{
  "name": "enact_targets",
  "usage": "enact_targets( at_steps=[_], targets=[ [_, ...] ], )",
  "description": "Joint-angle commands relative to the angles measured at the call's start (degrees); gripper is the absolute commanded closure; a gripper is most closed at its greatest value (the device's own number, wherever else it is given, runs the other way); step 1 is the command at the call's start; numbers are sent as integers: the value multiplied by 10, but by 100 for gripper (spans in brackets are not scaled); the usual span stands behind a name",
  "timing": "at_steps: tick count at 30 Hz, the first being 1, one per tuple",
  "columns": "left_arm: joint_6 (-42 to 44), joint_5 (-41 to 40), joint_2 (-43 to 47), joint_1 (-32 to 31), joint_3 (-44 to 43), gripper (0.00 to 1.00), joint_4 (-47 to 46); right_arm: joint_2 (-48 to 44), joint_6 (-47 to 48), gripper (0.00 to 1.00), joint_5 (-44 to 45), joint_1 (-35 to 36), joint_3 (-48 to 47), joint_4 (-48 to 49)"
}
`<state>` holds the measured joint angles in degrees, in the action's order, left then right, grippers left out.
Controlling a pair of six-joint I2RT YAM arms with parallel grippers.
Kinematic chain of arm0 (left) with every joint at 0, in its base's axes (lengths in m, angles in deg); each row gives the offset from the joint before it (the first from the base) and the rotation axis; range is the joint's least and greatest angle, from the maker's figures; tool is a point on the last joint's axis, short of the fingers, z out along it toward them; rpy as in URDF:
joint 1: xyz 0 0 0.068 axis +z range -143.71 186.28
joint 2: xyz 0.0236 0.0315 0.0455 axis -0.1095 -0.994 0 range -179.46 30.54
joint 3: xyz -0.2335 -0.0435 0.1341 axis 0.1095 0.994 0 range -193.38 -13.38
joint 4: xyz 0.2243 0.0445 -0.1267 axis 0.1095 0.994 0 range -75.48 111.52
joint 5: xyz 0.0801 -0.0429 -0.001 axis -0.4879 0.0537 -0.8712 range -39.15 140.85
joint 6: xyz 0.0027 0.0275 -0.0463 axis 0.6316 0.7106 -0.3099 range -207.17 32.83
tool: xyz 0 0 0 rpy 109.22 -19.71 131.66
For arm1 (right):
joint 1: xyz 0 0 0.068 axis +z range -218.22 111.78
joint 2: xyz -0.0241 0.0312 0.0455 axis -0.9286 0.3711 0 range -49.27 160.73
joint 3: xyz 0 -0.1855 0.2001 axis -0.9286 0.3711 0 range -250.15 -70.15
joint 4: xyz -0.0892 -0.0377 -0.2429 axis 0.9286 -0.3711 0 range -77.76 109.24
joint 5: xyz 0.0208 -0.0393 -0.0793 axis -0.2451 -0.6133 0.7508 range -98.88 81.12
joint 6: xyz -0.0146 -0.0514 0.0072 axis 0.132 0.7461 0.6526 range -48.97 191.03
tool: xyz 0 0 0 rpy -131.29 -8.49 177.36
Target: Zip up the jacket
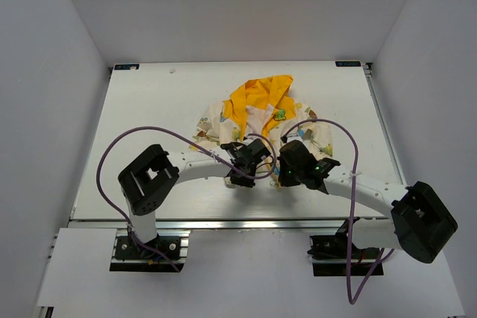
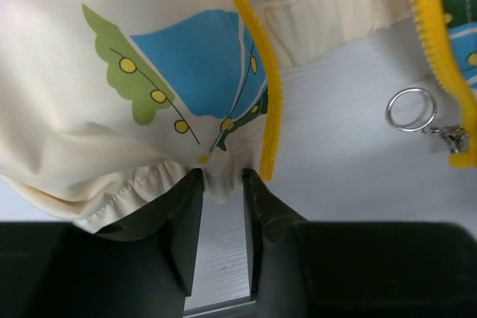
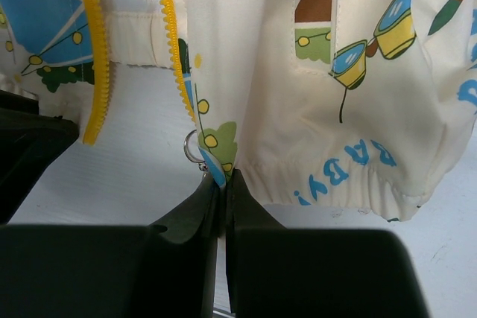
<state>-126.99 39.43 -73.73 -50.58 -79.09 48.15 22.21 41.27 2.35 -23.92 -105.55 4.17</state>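
Note:
The jacket [image 1: 257,118] lies spread in the middle of the table, cream with cartoon prints, its yellow hood at the far end and its front open. My left gripper [image 1: 250,154] is at the hem of the left front panel. In the left wrist view its jaws [image 2: 222,176] are closing on a bunch of hem beside the yellow zipper tape [image 2: 257,57]. My right gripper [image 1: 293,156] is shut on the bottom corner of the other panel [image 3: 223,180], right next to the zipper pull ring [image 3: 192,147]. The ring also shows in the left wrist view [image 2: 411,109].
The white table [image 1: 149,102] is boxed in by white walls at the left, right and back. Purple cables [image 1: 149,130] loop over both arms. A metal rail [image 1: 223,221] runs along the near edge.

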Motion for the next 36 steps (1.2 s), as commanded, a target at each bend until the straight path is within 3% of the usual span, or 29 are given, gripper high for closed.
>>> enact_targets(
  at_steps=[1, 3, 7, 13, 21, 24, 30, 36],
  targets=[
    [-13, -29, -59, -1, 13, 65, 13, -19, 1, 100, 6, -2, 2, -8],
    [-17, -34, -73, -1, 13, 72, 14, -26, 3, 100, 1, -2, 2, -7],
    [-18, -33, -83, 0, 19, 100, -2, -48, 8, 100, -3, -2, 2, 4],
    [-10, -70, 0, 0, 36, 100, -36, -78, 31, 100, -24, -3, -5, 20],
    [53, -97, 291, 0, 106, 100, -165, -155, 59, 100, -71, -10, 6, 168],
    [76, -84, 354, -1, 120, 100, -202, -182, 64, 100, -87, -11, 13, 237],
    [99, -70, 387, 0, 118, 100, -236, -210, 77, 100, -124, -11, 33, 366],
    [115, -71, 391, -1, 119, 100, -278, -241, 77, 100, -141, -11, 45, 405]
  ],
)
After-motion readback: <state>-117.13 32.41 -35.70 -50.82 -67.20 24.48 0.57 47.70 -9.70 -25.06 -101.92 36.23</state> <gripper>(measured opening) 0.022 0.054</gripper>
